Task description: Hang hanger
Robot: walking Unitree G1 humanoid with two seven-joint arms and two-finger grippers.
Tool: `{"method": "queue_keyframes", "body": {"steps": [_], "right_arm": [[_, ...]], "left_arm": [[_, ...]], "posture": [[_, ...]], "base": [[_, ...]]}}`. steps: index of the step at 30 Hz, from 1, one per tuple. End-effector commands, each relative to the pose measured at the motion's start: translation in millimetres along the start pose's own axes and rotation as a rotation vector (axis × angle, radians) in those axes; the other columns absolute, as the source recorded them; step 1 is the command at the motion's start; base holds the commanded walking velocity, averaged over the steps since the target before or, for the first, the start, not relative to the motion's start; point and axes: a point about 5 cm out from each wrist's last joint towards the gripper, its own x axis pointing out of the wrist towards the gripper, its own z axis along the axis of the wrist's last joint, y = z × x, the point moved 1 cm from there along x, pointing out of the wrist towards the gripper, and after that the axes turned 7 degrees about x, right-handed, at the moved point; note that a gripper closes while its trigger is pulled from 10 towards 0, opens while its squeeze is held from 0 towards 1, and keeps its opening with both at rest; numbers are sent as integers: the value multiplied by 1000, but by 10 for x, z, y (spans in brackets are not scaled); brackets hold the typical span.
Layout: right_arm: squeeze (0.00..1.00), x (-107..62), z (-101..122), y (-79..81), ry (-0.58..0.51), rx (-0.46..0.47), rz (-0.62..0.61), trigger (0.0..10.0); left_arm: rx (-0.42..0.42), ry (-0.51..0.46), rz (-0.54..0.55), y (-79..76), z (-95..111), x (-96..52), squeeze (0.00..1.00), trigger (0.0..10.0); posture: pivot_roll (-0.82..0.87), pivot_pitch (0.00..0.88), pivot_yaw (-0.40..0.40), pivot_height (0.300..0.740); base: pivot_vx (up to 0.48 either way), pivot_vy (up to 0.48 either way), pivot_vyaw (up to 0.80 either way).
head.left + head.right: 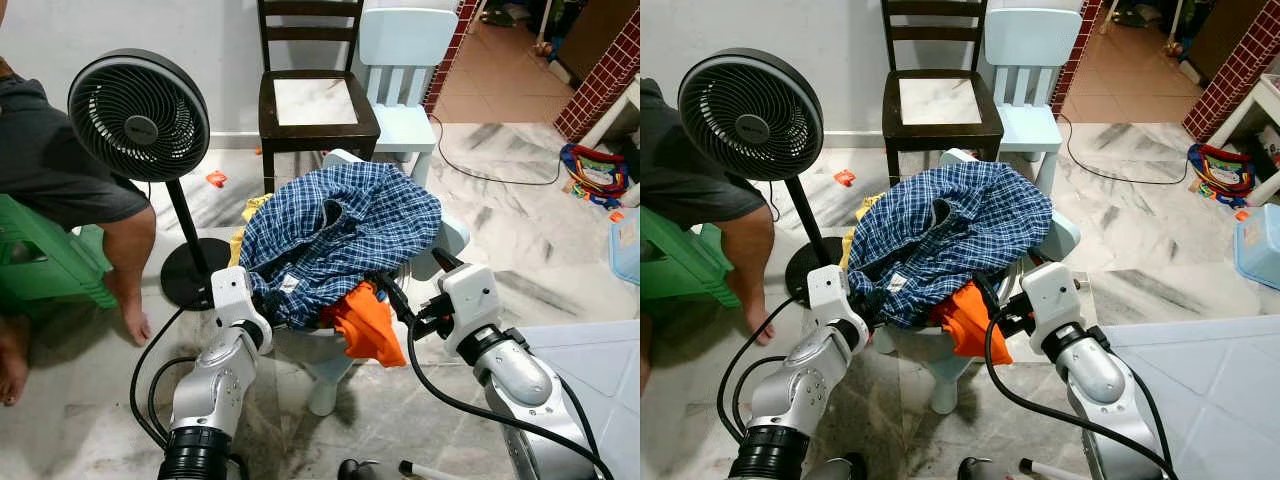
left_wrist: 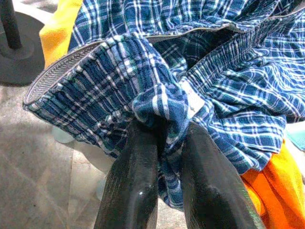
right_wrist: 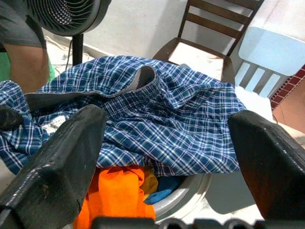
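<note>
Had L gripper clamped on fold of blue-white checked cotton shorts, heaped on pale plastic stool, orange cloth beneath. R gripper jaws wide apart, shorts at its 12 o'clock, nr. Hanger: couldn't spot. L arm nearer.

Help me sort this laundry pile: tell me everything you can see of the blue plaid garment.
The blue plaid garment is woven blue cloth with white checks and a gathered elastic waistband, so it looks like shorts. It lies crumpled on top of a pile on a pale stool, draped over an orange cloth, with yellow fabric beside it. The left gripper has its jaws shut on a fold near the waistband; the right gripper is open before it.
</note>
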Motion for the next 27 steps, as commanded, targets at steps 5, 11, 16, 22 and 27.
{"method": "queue_keyframes", "body": {"steps": [5, 11, 16, 22, 27], "right_arm": [[0, 6, 11, -8, -5, -5, 3, 10000], [0, 11, 14, -5, -6, -6, 4, 10000], [0, 11, 4, -7, -5, -6, 3, 10000], [0, 15, -7, -13, -6, 0, -6, 10000], [0, 75, -21, -19, -24, 94, -66, 10000]], "left_arm": [[-20, 6, -16, -91, -65, -22, 0, 0], [-22, 2, -18, -93, -54, -15, 0, 0], [21, -8, -47, -124, -14, -28, 0, 0], [153, -25, -90, -116, 47, -143, 0, 0], [320, -199, -76, -25, 304, -368, 0, 0]], "posture": [[-112, 174, -74, 740], [-113, 172, -74, 740], [-109, 170, -71, 740], [-89, 164, -61, 740], [-21, 138, -34, 740]], "base": [[0, 0, 0], [0, 0, 0], [0, 0, 0], [0, 0, 0], [0, 0, 0]]}}
